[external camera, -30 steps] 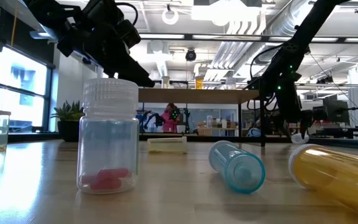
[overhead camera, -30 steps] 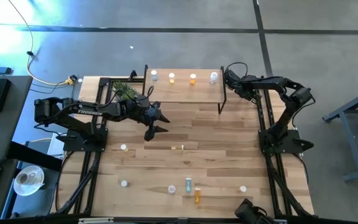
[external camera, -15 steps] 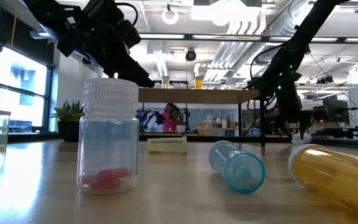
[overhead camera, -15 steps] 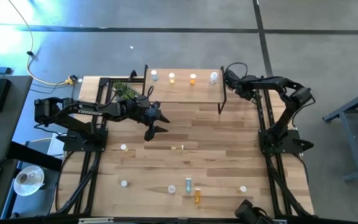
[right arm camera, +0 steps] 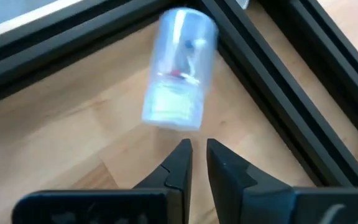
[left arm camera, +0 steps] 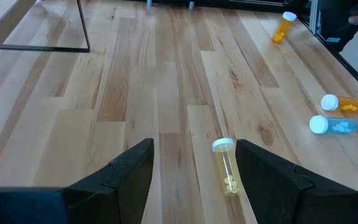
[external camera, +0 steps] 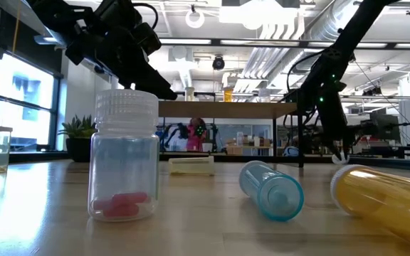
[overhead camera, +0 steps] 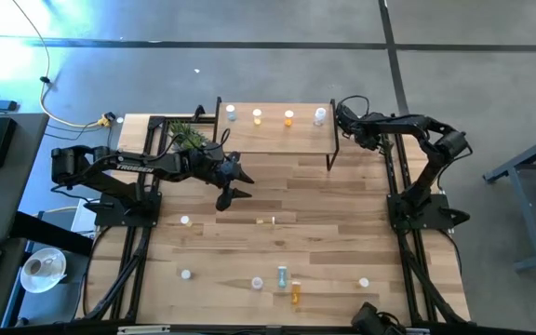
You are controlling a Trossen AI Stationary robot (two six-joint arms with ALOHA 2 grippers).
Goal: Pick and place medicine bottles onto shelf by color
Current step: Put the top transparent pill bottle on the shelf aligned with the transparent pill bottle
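The shelf [overhead camera: 277,138] stands at the table's far side with several medicine bottles in a row on its top; the rightmost is a clear one [overhead camera: 320,115]. My right gripper [overhead camera: 342,115] is just right of it, shut and empty; its wrist view shows another clear bottle [right arm camera: 179,68] blurred beyond the fingertips [right arm camera: 196,151]. My left gripper [overhead camera: 234,182] hovers open over the table's middle. A yellow bottle [left arm camera: 226,166] lies on its side ahead of its fingers, apart from them [overhead camera: 266,221].
Several more bottles sit near the table's front: a clear upright one [external camera: 125,156], a blue one lying [external camera: 272,188], an orange one lying [external camera: 386,203], others scattered [overhead camera: 185,221]. A potted plant [overhead camera: 186,136] stands by the shelf's left end. Bare wood lies between shelf and bottles.
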